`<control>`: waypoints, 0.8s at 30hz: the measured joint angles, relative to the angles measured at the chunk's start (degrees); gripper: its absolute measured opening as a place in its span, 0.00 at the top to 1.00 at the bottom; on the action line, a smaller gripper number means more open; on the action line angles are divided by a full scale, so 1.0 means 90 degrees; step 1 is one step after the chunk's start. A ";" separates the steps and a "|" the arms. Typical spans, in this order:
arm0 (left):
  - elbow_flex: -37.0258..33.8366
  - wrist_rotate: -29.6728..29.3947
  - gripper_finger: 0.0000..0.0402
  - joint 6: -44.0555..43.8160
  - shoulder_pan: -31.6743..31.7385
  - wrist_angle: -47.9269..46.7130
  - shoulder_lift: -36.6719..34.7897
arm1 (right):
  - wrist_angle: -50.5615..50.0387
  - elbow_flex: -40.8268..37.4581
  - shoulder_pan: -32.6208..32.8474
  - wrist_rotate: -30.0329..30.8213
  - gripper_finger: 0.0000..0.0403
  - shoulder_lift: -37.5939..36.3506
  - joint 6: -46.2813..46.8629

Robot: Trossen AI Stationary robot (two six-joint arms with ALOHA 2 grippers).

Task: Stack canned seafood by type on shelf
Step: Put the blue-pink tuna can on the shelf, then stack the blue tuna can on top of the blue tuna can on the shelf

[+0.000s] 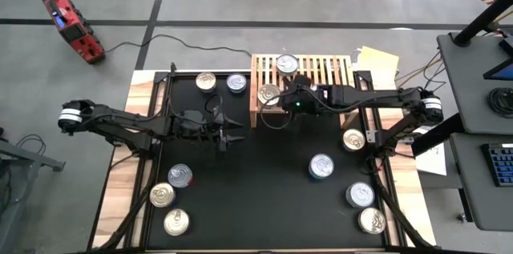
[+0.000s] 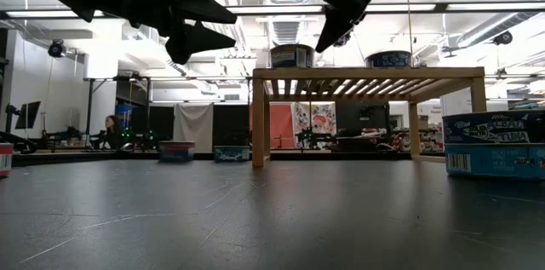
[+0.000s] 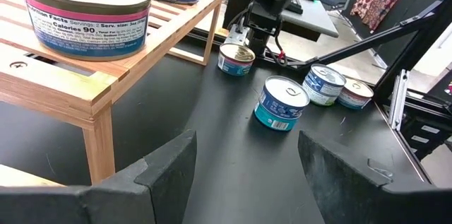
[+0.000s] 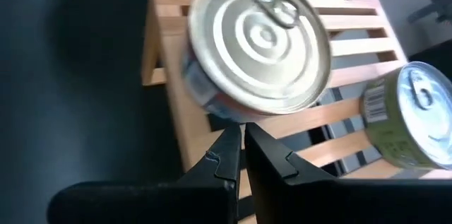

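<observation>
Now the right gripper (image 1: 282, 94), its fingers pressed together and empty, hangs just beside a tin (image 1: 269, 94) on the shelf (image 1: 321, 68), so the placing seems not quite done, and next it should nudge the tin a little to the left while the left gripper (image 1: 232, 136), open and empty beside the shelf, stays still.

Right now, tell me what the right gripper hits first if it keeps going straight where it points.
Probably the can on the shelf directly ahead of the right gripper, whose fingers are shut; how far ahead is unclear.
</observation>
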 joint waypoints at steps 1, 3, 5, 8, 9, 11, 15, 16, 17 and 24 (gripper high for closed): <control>0.0000 0.0000 0.42 -0.0002 0.0000 0.0000 0.0001 | 0.0039 0.0000 -0.0033 -0.0005 0.97 0.0011 -0.0009; 0.0000 0.0000 0.42 0.0000 0.0000 0.0002 0.0000 | 0.0145 0.0000 -0.0082 -0.0003 0.97 0.0063 -0.0037; 0.0000 0.0000 0.42 0.0000 0.0000 0.0002 0.0001 | 0.0251 0.0000 -0.0126 -0.0005 0.97 0.0101 -0.0097; 0.0000 0.0000 0.42 0.0000 0.0001 0.0002 -0.0002 | 0.0347 0.0000 -0.0143 -0.0005 0.97 0.0183 -0.0153; 0.0000 0.0000 0.42 0.0000 -0.0001 0.0002 0.0001 | 0.0338 0.0000 -0.0143 -0.0005 0.97 0.0203 -0.0164; 0.0000 0.0000 0.42 0.0000 -0.0001 0.0002 -0.0002 | 0.0325 0.0000 -0.0141 -0.0010 0.97 0.0260 -0.0122; 0.0000 0.0000 0.42 0.0000 -0.0001 0.0001 -0.0002 | 0.0246 0.0000 -0.0138 -0.0006 0.97 0.0280 -0.0116; 0.0000 0.0000 0.42 0.0000 0.0000 -0.0001 -0.0002 | 0.0243 0.0000 -0.0134 -0.0005 0.97 0.0278 -0.0113; -0.0001 0.0000 0.42 -0.0001 -0.0001 -0.0002 -0.0002 | 0.0222 0.0000 -0.0132 -0.0005 0.97 0.0262 -0.0075; -0.0005 0.0000 0.42 -0.0002 -0.0001 -0.0025 -0.0002 | -0.0276 -0.0002 -0.0112 -0.0004 0.97 -0.0098 0.0620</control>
